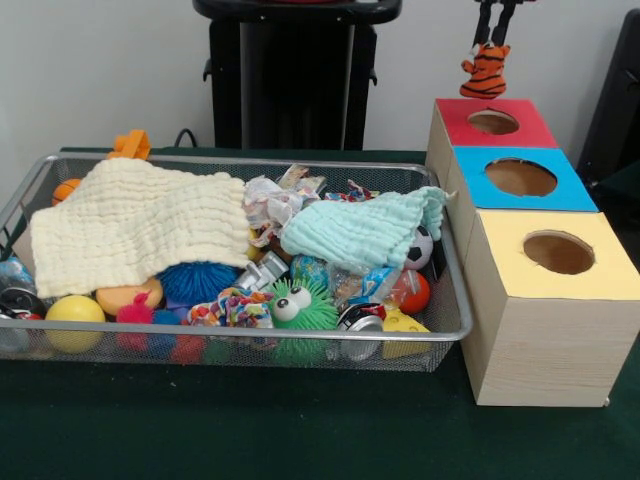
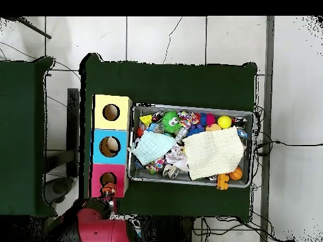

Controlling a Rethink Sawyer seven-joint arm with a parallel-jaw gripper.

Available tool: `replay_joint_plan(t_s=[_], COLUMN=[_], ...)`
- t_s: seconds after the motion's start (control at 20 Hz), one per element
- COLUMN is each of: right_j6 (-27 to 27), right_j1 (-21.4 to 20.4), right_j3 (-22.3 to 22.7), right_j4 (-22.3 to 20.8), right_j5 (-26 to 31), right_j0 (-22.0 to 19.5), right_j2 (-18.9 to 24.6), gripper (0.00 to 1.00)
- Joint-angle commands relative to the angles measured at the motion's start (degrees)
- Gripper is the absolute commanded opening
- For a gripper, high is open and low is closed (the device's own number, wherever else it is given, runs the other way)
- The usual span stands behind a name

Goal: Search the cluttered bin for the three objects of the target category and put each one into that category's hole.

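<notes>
My gripper (image 1: 497, 38) hangs at the top right, shut on a small orange and black striped tiger toy (image 1: 486, 72). The toy dangles just above the red-surrounded hole (image 1: 493, 122) in the wooden box. In the overhead view the tiger toy (image 2: 108, 188) sits at the near edge of the red hole (image 2: 108, 179). The wire mesh bin (image 1: 250, 335) lies left of the boxes, full of toys. It also shows in the overhead view (image 2: 189, 106).
A blue-surrounded hole (image 1: 520, 177) and a yellow-surrounded hole (image 1: 558, 252) follow the red one. In the bin a cream cloth (image 1: 140, 225) and a mint cloth (image 1: 360, 232) cover toys. A green fuzzy toy (image 1: 300, 308) and a yellow ball (image 1: 74, 312) lie in front.
</notes>
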Motion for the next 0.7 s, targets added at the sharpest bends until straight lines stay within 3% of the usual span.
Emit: replay_joint_plan(t_s=[0.05,0.7], right_j6=[13.79,14.64], right_j1=[2.46,3.29], right_j3=[-2.90,-4.73], right_j4=[2.65,3.18], right_j5=[-2.20,-0.55], right_j0=[-1.10,0.62], right_j2=[0.74,-0.22], gripper=[0.00,0.00])
